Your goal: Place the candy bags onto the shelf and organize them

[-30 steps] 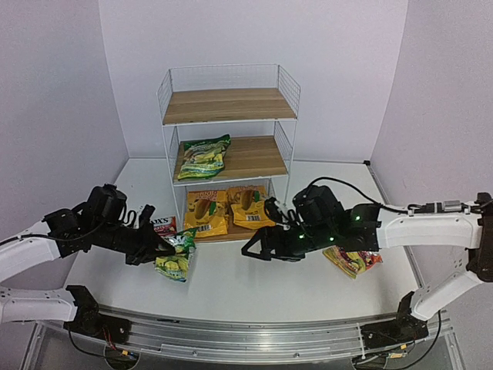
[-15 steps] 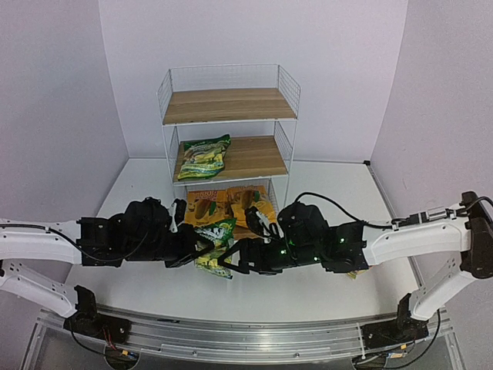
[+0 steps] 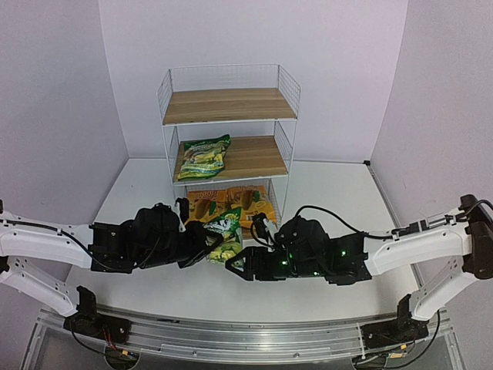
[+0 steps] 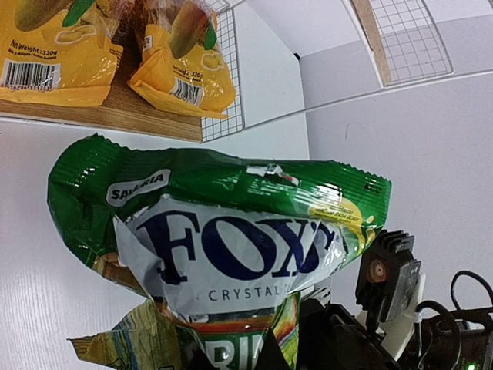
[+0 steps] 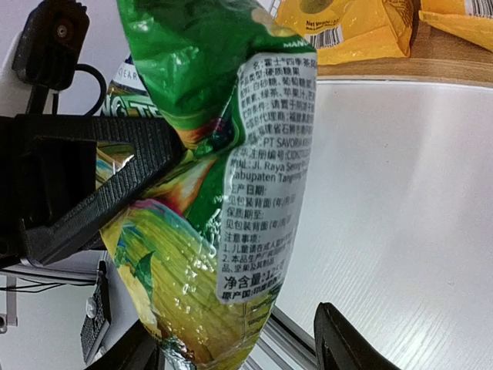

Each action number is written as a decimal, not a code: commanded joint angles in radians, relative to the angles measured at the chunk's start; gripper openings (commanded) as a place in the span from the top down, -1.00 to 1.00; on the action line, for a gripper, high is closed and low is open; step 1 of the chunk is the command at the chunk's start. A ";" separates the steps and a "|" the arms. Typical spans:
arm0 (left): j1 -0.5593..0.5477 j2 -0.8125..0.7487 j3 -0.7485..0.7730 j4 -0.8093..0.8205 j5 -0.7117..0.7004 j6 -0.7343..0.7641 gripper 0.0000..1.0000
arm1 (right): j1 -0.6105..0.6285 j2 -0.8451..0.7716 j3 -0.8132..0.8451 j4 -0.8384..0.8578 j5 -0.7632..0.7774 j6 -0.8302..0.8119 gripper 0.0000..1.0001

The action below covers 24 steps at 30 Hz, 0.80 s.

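A green candy bag [image 3: 223, 233] hangs upright in front of the shelf [image 3: 228, 105], and my left gripper [image 3: 206, 247] is shut on its middle. In the left wrist view the bag [image 4: 223, 231] fills the middle and hides my fingers. My right gripper [image 3: 234, 267] has come to the same bag [image 5: 231, 154] from the right. It is open, one finger on each side of the bag's lower end, the right fingertip [image 5: 339, 343] apart from it. A second green bag [image 3: 204, 156] lies on the middle board. Two yellow bags [image 3: 202, 208] [image 3: 250, 202] lie on the bottom board.
Both forearms stretch across the table's front half and meet at its middle. The shelf's yellow bags lie close behind the held bag. The left gripper's black finger [image 5: 100, 200] shows in the right wrist view, pressed on the bag.
My left arm carried the green bag rightward, to the front of the shelf. My right arm swung left to meet it, and its jaws narrowed around the bag's lower end.
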 commanded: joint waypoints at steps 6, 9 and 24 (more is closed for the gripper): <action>-0.015 -0.024 0.008 0.102 -0.032 -0.026 1.00 | 0.016 -0.007 0.039 0.155 0.071 -0.064 -0.22; -0.014 -0.023 0.014 0.099 -0.025 -0.014 0.99 | 0.017 -0.002 0.053 0.172 0.083 -0.083 0.08; -0.013 -0.234 0.066 -0.432 -0.192 -0.007 -0.99 | 0.015 -0.236 0.082 -0.186 0.176 -0.096 1.00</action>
